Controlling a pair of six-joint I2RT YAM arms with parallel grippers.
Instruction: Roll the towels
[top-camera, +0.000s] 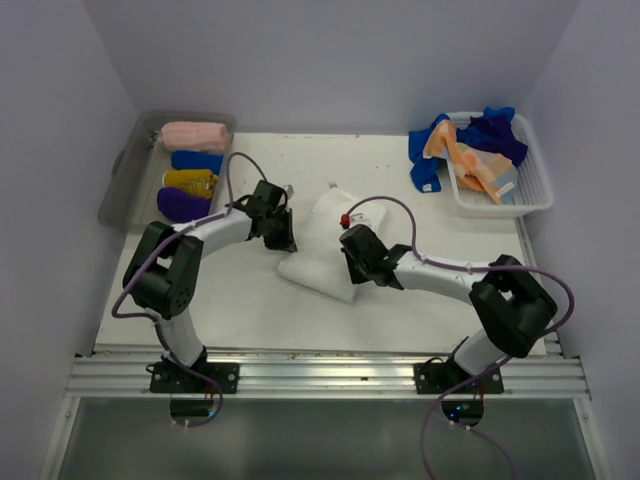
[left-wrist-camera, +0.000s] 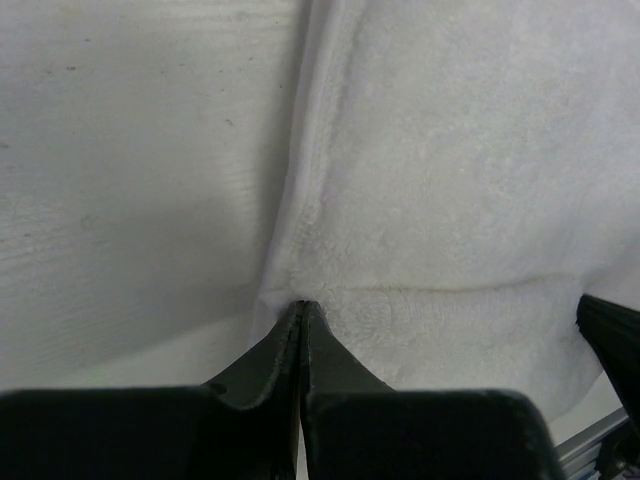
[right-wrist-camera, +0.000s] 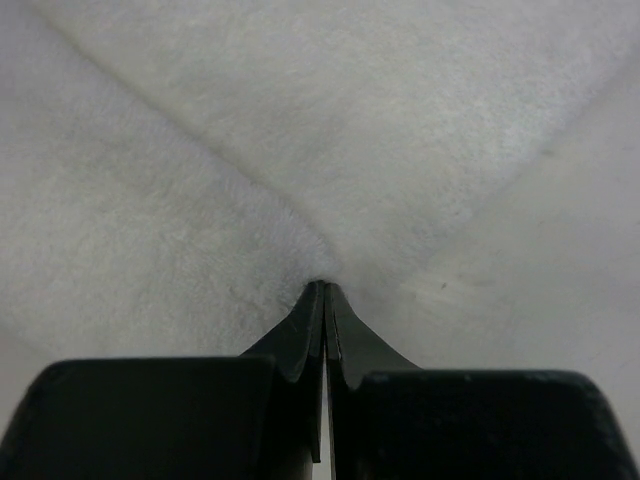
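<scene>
A white towel (top-camera: 325, 245) lies partly folded in the middle of the table. My left gripper (top-camera: 282, 240) is at its left edge, shut on the towel's edge (left-wrist-camera: 330, 300). My right gripper (top-camera: 352, 262) is at its right side, shut on a pinch of the towel (right-wrist-camera: 290, 240). In both wrist views the jaws are pressed together with white cloth bunched at their tips. A corner of the right gripper shows at the right edge of the left wrist view.
A clear bin (top-camera: 130, 170) at the back left holds rolled pink (top-camera: 195, 135), blue (top-camera: 197, 160), yellow (top-camera: 190, 182) and purple (top-camera: 183, 204) towels. A white basket (top-camera: 535, 190) at the back right holds unrolled blue and orange towels (top-camera: 470, 145), some hanging over its left rim.
</scene>
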